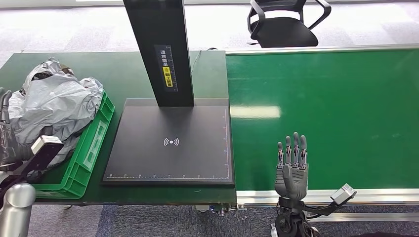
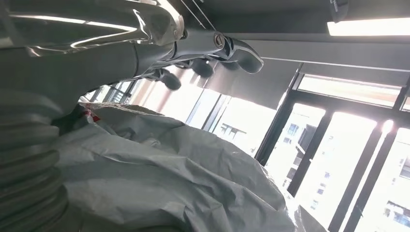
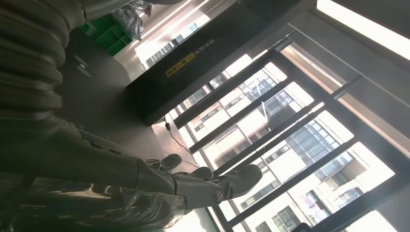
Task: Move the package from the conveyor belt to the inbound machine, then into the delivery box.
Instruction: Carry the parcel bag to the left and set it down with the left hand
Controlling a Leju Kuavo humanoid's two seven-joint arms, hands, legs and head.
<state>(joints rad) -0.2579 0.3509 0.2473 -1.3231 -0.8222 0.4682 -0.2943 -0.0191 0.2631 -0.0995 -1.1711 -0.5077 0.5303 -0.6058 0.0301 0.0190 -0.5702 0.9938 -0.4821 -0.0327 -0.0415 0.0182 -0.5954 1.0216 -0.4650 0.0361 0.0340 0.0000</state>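
Grey fingers of right hand straight, apart, empty over green conveyor belt; left hand unclear.

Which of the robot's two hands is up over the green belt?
The right hand, fingers spread above the conveyor belt; the left hand sits by the grey packages.

Head view: high, looking down on inbound machine and green bin. Wrist views: low, close, tilted up toward windows; right wrist shares the machine.
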